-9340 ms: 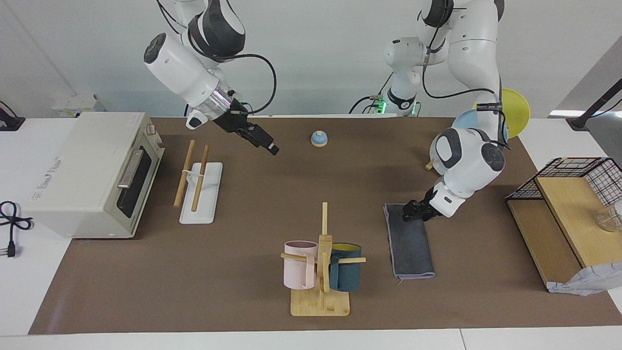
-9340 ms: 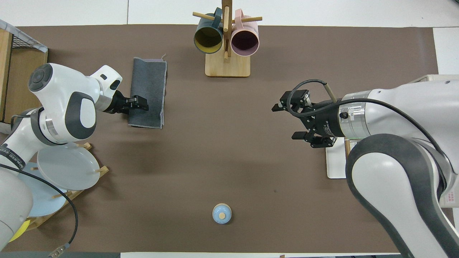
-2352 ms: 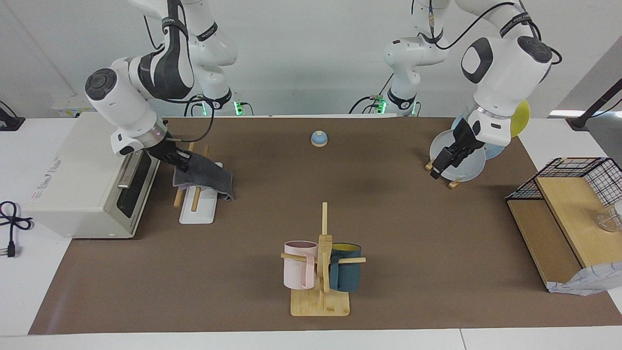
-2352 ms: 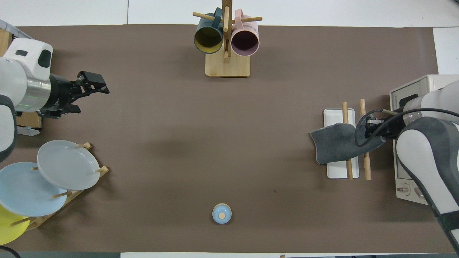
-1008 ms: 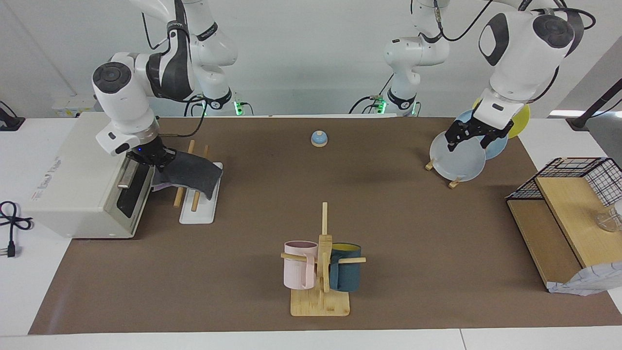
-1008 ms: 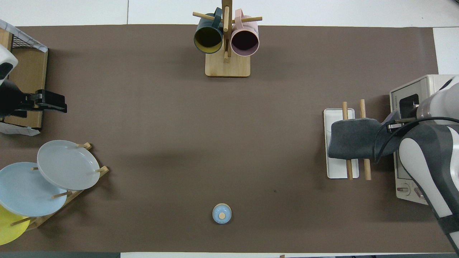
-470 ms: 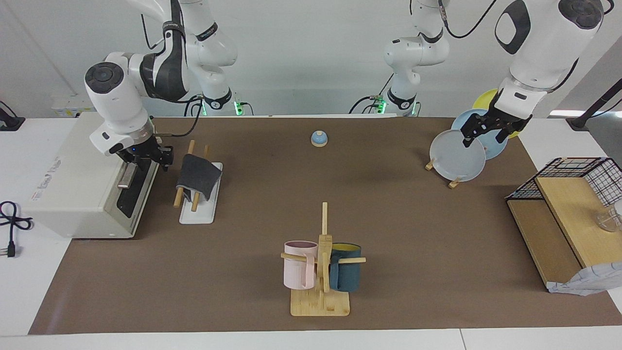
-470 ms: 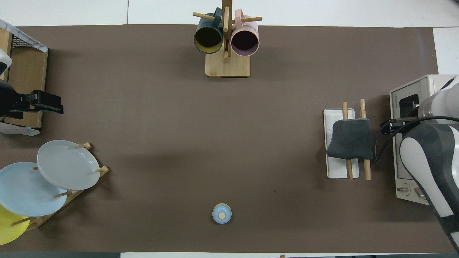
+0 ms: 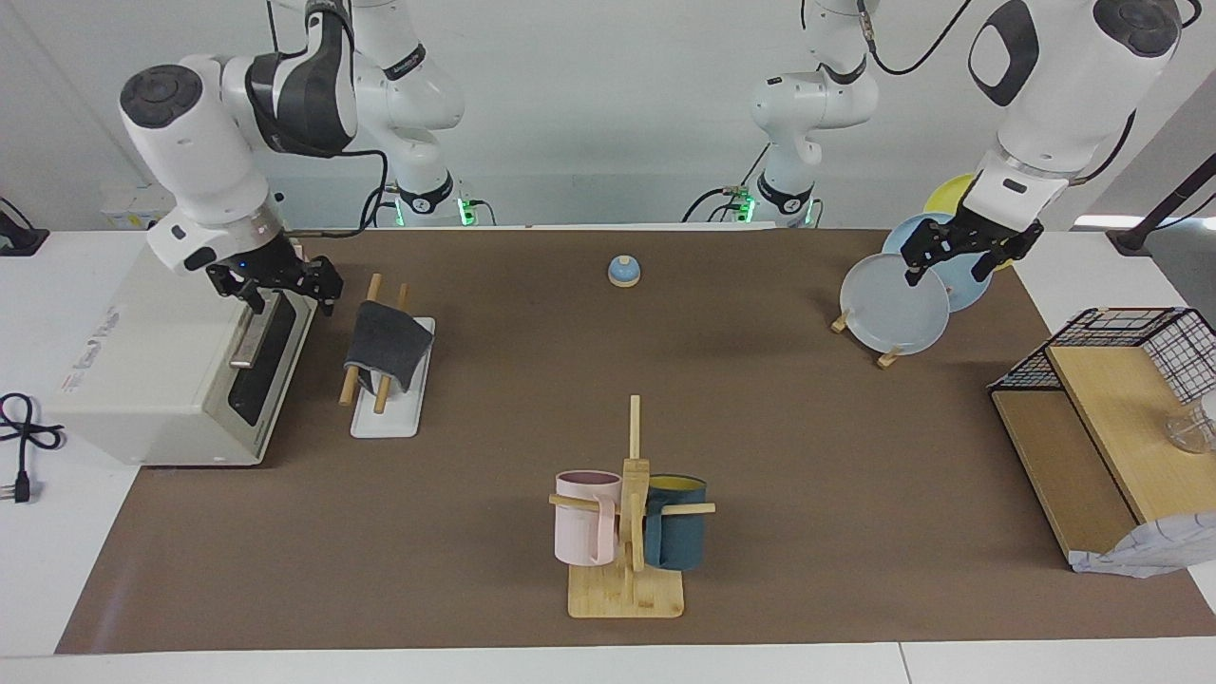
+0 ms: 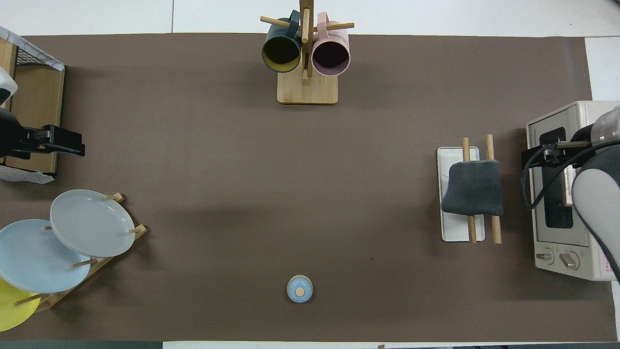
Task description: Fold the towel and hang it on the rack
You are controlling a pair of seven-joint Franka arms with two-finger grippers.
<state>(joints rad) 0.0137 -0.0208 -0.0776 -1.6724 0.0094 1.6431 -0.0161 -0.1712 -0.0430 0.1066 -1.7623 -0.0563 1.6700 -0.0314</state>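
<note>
The dark grey folded towel [image 9: 385, 342] hangs draped over both light-wood rods of the rack [image 9: 369, 290], its ends down on either side above the white base [image 9: 385, 418]. In the overhead view the towel [image 10: 473, 194] covers the middle of the rack's rods [image 10: 490, 145]. My right gripper [image 9: 288, 290] is open and empty, raised beside the rack over the toaster oven's front; it also shows in the overhead view [image 10: 540, 157]. My left gripper [image 9: 955, 266] is open and empty, raised over the wire shelf's edge at the left arm's end; it also shows in the overhead view [image 10: 72, 143].
A toaster oven [image 9: 171, 351] stands beside the rack at the right arm's end. A bamboo mug tree [image 9: 627, 513] with two mugs stands mid-table, farther from the robots. A small blue bell [image 9: 624, 272] is near the robots. A plate stand [image 9: 898, 304] and a wire shelf [image 9: 1111, 380] are at the left arm's end.
My right gripper laid the towel over the rack, let go, then drew back over the oven. My left gripper moved from the towel's first spot up over the wire shelf's edge.
</note>
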